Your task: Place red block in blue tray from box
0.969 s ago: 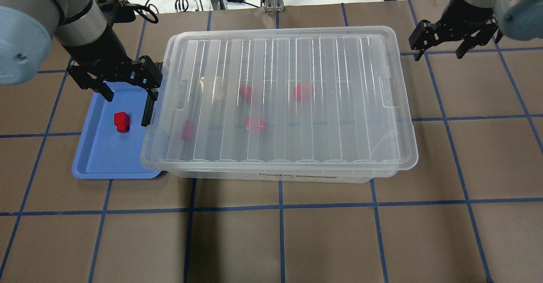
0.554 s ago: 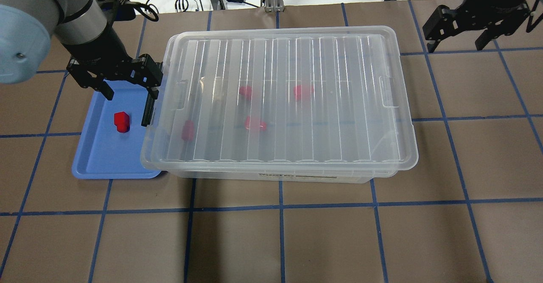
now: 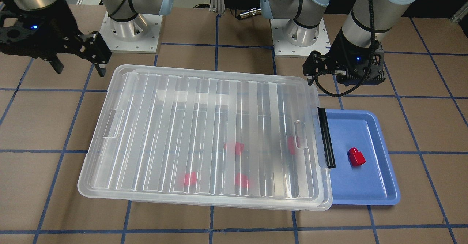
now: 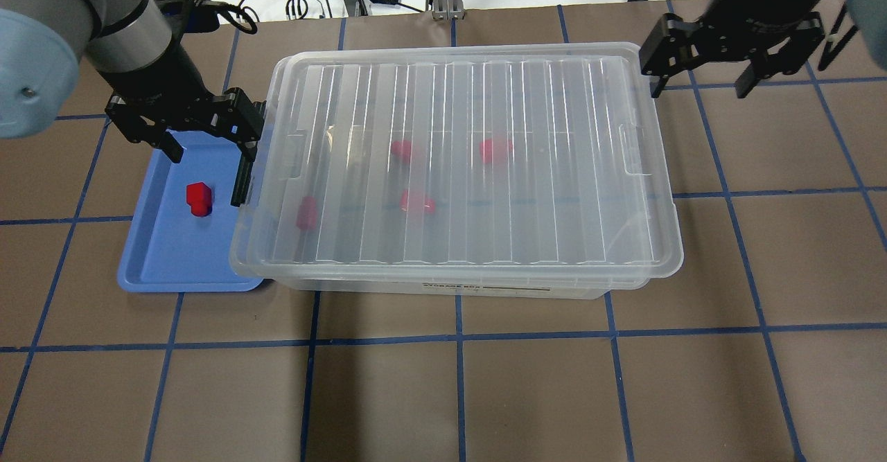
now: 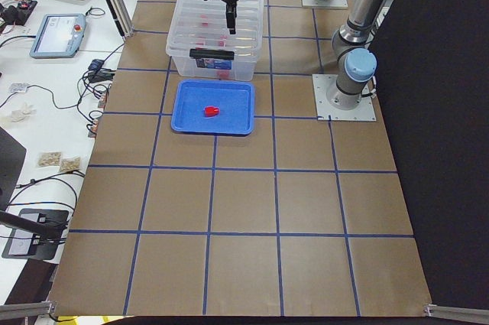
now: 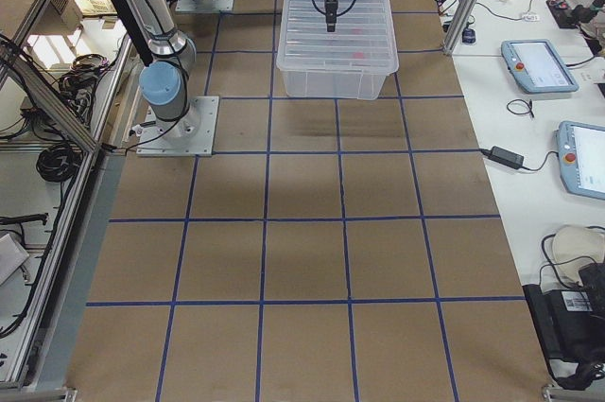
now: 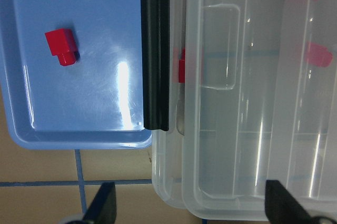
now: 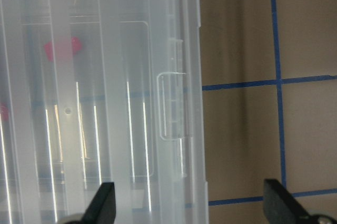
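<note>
Wide apart and empty, left gripper above the far end of the shallow light-blue plastic tray. Inside that tray, small bright red plastic block, on the side toward the desk's left edge. Just beside, large clear plastic box, ribbed lid on, four more red blocks blurred within. Fingers spread, empty, right gripper at the box's far right corner, near the desk's far edge.

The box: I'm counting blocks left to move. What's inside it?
Through the translucent lid covering the box, four red blocks show as blurred patches on its floor. Their exact poses are unclear, and the ribbing could hide anything smaller.
</note>
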`<state>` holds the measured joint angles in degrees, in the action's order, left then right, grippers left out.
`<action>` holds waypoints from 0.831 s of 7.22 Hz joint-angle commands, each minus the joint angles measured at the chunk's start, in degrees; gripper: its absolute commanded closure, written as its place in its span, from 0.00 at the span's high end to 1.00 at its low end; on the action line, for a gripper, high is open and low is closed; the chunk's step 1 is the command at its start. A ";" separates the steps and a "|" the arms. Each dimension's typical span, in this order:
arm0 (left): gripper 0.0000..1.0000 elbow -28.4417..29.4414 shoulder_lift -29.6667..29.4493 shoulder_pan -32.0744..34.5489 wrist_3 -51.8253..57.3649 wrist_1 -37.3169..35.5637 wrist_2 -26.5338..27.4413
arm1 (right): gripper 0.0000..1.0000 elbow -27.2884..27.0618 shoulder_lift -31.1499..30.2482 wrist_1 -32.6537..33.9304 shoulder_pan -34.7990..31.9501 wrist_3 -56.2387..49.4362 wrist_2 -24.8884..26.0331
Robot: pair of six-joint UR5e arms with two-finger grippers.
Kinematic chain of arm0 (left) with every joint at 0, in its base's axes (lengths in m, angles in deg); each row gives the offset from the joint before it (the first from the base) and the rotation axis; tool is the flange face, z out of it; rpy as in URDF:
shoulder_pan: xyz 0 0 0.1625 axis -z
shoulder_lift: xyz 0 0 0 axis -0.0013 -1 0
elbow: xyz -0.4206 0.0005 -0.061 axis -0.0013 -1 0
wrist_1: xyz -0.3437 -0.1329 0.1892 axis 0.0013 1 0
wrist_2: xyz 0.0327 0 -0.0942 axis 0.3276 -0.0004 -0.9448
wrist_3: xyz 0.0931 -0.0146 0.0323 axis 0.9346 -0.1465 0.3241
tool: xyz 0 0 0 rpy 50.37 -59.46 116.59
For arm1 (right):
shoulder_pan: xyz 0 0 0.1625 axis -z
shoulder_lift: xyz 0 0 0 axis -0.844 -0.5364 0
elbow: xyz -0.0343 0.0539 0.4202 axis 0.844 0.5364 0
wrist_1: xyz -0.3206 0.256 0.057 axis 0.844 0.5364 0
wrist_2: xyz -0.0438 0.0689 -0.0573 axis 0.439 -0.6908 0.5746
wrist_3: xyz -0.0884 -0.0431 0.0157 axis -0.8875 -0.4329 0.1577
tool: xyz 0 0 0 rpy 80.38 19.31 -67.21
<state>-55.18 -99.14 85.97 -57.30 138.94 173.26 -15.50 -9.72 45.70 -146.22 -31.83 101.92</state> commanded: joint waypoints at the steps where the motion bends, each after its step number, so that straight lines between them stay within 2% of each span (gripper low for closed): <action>1: 1.00 -0.27 0.10 0.00 0.15 0.00 0.14 | 1.00 -0.19 0.98 1.67 -3.89 3.21 0.16; 6: 1.00 -0.36 0.36 0.00 0.68 0.00 0.14 | 1.00 -0.54 0.98 1.94 -3.89 3.13 0.16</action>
<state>-55.54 -99.06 85.97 -56.70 138.94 173.34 -15.99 -8.70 47.61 -150.10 -28.71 102.07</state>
